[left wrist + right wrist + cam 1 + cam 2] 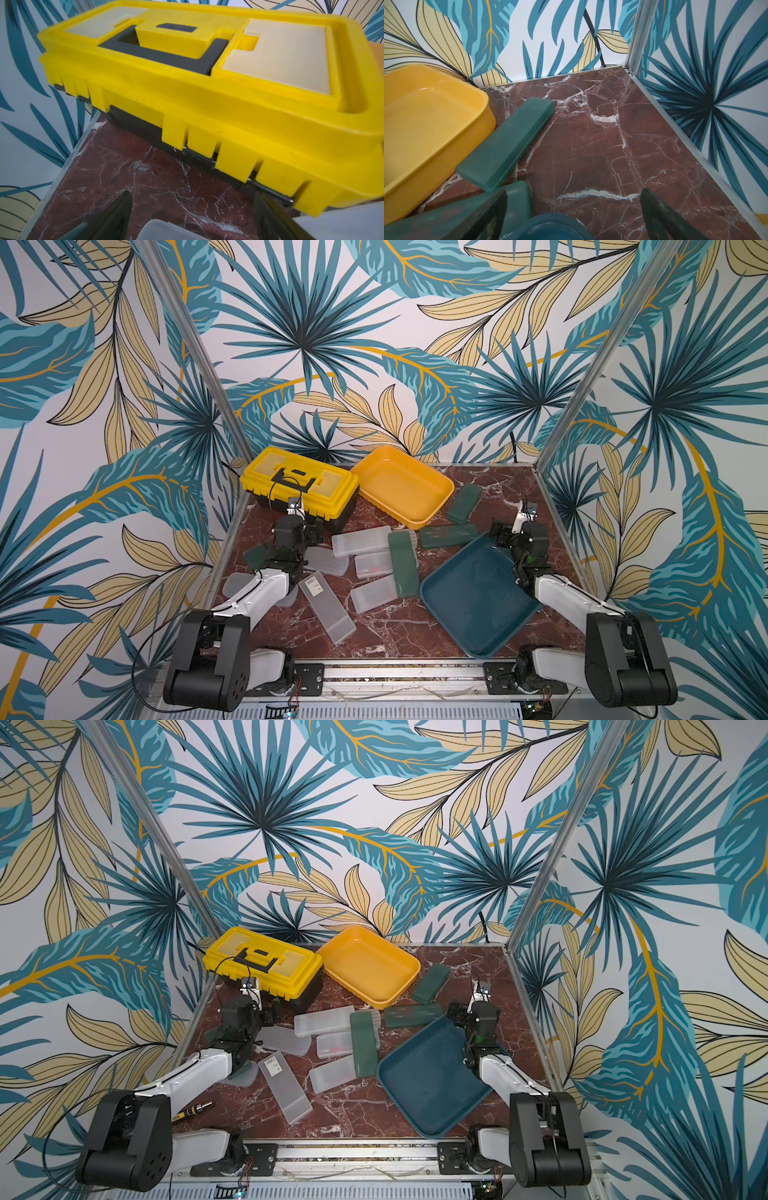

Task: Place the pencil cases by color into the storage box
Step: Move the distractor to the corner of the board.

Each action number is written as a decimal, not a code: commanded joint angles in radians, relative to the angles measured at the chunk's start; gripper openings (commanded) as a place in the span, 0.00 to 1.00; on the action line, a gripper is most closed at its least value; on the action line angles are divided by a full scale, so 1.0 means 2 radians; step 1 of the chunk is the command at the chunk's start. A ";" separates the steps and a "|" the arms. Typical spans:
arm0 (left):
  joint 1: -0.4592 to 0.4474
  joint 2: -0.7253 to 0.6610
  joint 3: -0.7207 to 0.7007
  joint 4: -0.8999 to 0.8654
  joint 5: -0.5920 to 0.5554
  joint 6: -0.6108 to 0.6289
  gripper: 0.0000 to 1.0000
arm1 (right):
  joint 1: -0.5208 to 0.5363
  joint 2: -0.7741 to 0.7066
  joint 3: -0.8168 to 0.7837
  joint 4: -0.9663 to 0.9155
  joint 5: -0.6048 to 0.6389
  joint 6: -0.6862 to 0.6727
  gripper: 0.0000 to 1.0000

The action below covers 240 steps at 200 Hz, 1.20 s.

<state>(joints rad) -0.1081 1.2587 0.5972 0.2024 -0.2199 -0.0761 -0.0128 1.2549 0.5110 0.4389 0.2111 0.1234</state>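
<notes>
Three walls [374,323] papered with teal and tan palm leaves on white enclose a red-brown, white-veined marble surface [386,630]. Aluminium posts [195,356] rise at its far corners; an aluminium rail [399,674] runs along its near edge.

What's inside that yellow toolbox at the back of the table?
Its contents are hidden: the yellow toolbox has its lid shut, with the black handle folded flat on top. Two pale covers set in the lid are cloudy and show nothing beneath.
</notes>
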 commanded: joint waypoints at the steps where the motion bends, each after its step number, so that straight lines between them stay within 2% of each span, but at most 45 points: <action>1: -0.007 -0.023 0.047 -0.118 -0.023 -0.036 0.91 | 0.002 -0.016 0.030 -0.108 0.031 0.044 0.99; 37: -0.009 -0.062 0.085 -0.231 -0.009 -0.094 0.89 | 0.006 -0.050 0.067 -0.212 0.023 0.092 0.99; 63: -0.013 -0.089 0.109 -0.314 0.016 -0.130 0.89 | 0.012 -0.081 0.075 -0.246 0.011 0.104 0.99; 88: -0.025 -0.133 0.088 -0.281 0.034 -0.135 0.89 | 0.018 -0.100 0.051 -0.199 -0.017 0.092 0.99; 111: -0.025 -0.157 0.084 -0.256 0.055 -0.133 0.89 | 0.032 -0.109 0.042 -0.177 -0.019 0.086 0.99; 140: -0.029 -0.187 0.077 -0.234 0.070 -0.150 0.89 | 0.071 -0.164 0.011 -0.141 -0.004 0.057 0.99; 161: -0.031 -0.181 0.075 -0.210 0.060 -0.164 0.88 | 0.087 -0.193 0.008 -0.152 0.013 0.046 0.99; 177: -0.034 -0.179 0.071 -0.193 0.063 -0.163 0.88 | 0.091 -0.212 0.000 -0.150 0.000 0.045 0.99; 240: -0.052 -0.168 0.056 -0.151 0.134 -0.155 0.87 | 0.100 -0.227 0.002 -0.158 -0.010 0.045 0.99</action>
<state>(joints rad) -0.1928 0.9070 0.7372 -0.1593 -0.0174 -0.3935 0.1783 0.8005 0.5323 0.1215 0.2016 0.2241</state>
